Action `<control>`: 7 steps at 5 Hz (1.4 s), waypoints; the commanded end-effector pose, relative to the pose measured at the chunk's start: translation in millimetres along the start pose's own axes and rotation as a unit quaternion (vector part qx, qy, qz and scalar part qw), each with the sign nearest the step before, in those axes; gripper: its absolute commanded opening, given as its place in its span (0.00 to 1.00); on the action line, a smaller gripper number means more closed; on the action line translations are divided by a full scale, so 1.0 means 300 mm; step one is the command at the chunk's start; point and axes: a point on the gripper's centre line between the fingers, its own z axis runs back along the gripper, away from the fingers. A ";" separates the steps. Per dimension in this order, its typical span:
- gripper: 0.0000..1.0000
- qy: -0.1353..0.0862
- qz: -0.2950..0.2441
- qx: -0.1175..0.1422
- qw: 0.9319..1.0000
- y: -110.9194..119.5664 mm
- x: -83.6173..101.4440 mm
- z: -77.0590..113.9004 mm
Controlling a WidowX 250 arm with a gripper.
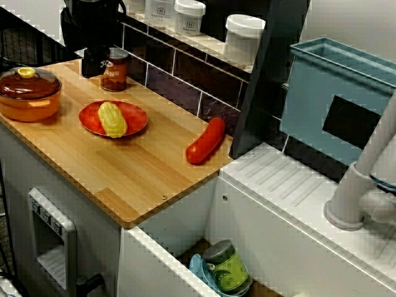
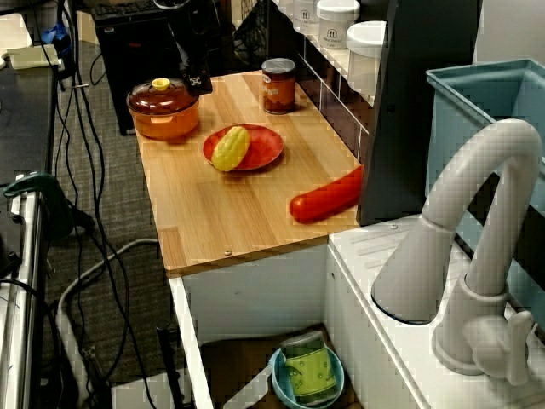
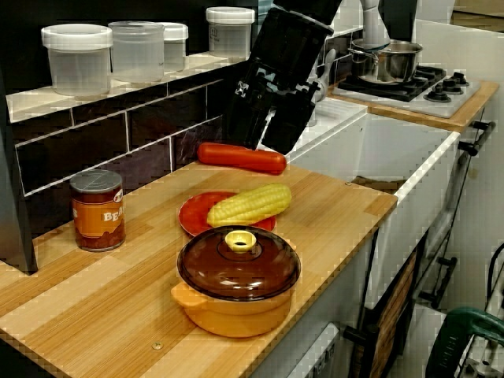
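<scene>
At left, can (image 3: 97, 209): upright by the tiled wall (image 3: 142, 134);
pot (image 3: 239, 279): lid on, lower middle, near counter (image 3: 87, 315) edge;
corn (image 3: 248, 205): lying on red plate (image 3: 191, 214), just behind pot;
sausage (image 3: 240, 157): flat on counter, upper middle, beyond plate;
gripper (image 3: 269, 140): fingers spread, empty, just over sausage's right end.

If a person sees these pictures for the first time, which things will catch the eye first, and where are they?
The yellow corn cob on the red plate in the middle of the wooden counter stands out most. At one end of the counter sits an orange pot with a brown lid, a can near it. A long red sausage lies at the other end.
</scene>
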 end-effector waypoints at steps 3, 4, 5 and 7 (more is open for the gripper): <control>1.00 0.039 -0.023 -0.049 0.998 0.179 0.090 0.083; 1.00 0.048 -0.015 -0.062 0.997 0.314 0.101 0.074; 1.00 0.061 0.017 -0.065 0.996 0.423 0.055 0.017; 1.00 0.054 0.033 -0.054 0.997 0.459 -0.046 -0.024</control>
